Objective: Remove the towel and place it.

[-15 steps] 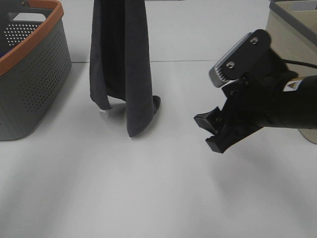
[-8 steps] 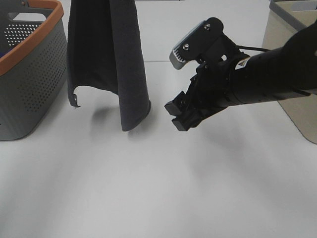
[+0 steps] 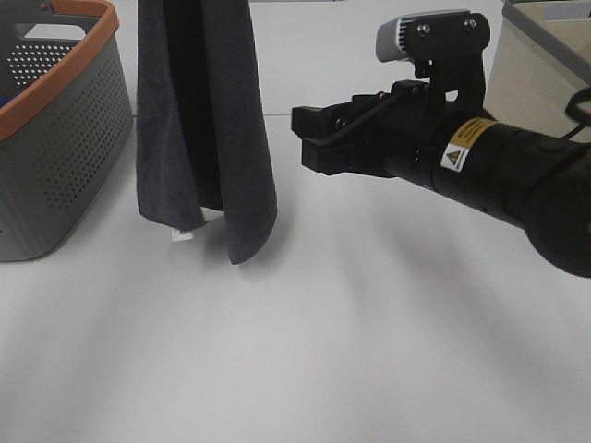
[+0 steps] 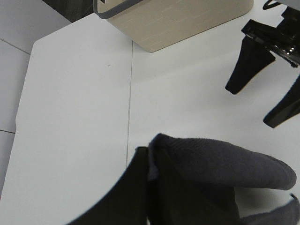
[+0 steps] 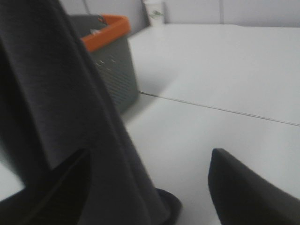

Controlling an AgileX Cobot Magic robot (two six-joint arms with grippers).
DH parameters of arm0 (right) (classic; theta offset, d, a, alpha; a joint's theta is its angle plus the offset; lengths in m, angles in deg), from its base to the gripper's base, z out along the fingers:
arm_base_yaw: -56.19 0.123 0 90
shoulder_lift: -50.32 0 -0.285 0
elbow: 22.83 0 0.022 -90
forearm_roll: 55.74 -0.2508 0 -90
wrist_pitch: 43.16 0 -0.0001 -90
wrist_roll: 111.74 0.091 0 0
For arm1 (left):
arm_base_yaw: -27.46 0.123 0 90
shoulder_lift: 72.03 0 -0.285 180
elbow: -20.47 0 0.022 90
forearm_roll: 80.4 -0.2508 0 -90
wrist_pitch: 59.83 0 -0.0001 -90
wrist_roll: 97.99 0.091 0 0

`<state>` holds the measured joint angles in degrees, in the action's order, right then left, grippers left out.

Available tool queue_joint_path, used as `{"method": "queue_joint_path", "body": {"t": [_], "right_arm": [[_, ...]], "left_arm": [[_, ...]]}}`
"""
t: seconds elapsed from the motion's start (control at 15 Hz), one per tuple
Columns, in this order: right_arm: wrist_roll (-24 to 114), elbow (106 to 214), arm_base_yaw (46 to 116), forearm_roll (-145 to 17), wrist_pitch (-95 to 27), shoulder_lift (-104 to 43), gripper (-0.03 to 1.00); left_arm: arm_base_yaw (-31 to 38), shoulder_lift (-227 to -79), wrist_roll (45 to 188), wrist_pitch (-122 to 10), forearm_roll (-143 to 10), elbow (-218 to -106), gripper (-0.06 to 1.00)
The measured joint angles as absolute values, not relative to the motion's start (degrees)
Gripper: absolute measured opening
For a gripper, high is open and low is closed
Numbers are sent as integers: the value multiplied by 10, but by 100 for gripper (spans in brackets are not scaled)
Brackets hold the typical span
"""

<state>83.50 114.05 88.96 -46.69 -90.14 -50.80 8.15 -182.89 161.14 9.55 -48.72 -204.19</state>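
The towel (image 3: 208, 111) hangs upright in long folds over the far left part of the white table (image 3: 295, 360), just beside the grey perforated basket (image 3: 65, 148) with the orange rim at the far left corner. Its small white tag (image 3: 182, 235) dangles at the lower edge. Its top runs out of the exterior high view. In the left wrist view the left gripper (image 4: 152, 194) is clamped on the bunched cloth. The right gripper (image 3: 312, 138) points at the towel's right side with its jaws spread wide and nothing between them. It is near the cloth but apart from it. A beige bin (image 3: 540, 69) stands at the far right corner.
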Motion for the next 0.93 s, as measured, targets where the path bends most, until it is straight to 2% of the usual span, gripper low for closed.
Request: {"method": "queue_joint_path", "body": {"t": [0.07, 0.27, 0.93], "right_arm": [[892, 1136, 840, -343, -951, -546, 70], [919, 1143, 786, -223, -973, -586, 70], [939, 1287, 785, -105, -993, -769, 70]], "left_arm": [[90, -1829, 1611, 94, -485, -2042, 0], [91, -1840, 1629, 94, -463, -2042, 0], [91, -1851, 1639, 94, -416, -2042, 0]]}}
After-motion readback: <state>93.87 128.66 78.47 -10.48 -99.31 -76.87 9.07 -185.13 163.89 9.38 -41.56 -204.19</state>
